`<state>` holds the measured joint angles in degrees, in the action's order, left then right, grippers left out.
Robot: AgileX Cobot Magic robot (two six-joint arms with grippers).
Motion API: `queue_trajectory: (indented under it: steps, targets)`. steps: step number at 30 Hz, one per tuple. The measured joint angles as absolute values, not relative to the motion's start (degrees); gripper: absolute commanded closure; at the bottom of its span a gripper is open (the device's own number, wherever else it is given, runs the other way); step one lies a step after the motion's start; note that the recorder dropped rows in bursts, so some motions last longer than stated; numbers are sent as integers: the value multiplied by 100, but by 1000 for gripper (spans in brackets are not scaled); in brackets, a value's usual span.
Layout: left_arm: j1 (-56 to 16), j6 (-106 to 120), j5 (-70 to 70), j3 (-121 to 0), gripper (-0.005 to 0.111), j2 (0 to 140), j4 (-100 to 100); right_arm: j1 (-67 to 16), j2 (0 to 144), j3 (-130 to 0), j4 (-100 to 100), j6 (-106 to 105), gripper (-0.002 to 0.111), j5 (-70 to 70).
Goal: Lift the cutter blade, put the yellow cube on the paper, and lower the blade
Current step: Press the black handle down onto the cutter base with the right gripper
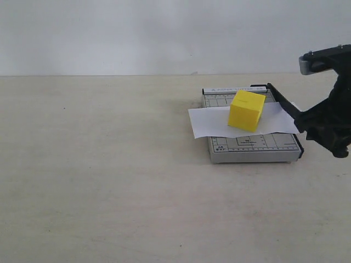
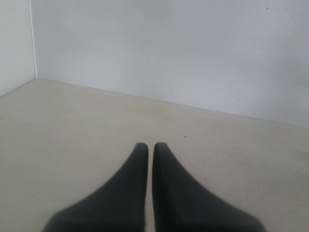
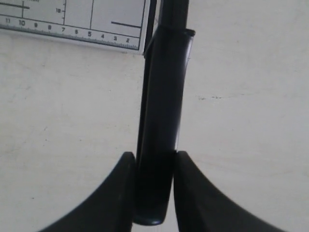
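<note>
The near table (image 1: 109,192) is bare. In the left wrist view the left jaws hang over it almost shut, with only a thin slit between them, holding nothing; they do not show in the exterior view. Further back is the grey board (image 1: 252,150), its gridded front edge showing below the paper (image 1: 208,123), which lies across it and overhangs both sides. The cube (image 1: 246,110) rests on the paper near the board's middle, bright yellow, plain-faced and sharp-edged, turned a little so one corner faces forward. It looks solid and flat on its base. To its right the blade (image 1: 282,103) slopes up from its hinge at the board's far right corner, over the paper's right edge, to the right arm (image 1: 329,126). The right jaws are closed on the thick rounded handle (image 3: 161,121), one on each side, close to its end. Behind everything is the white wall (image 1: 164,33). The raising and the placing look done, and only the lowering is left. The cube seems to sit clear of the blade's line, though the gap is hard to judge from here.
</note>
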<state>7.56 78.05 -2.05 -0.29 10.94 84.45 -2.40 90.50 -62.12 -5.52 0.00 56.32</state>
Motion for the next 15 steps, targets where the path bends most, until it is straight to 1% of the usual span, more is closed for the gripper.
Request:
queue_trajectory:
  steps: [8,15]
  targets:
    - [756,7805,-205,-29,102,1094,8445,-227,9027,-5974,-489,-170,108,5370]
    - [756,7805,-205,-29,102,1094,8445,-171,9406,-5938,-240,-506,108,5329]
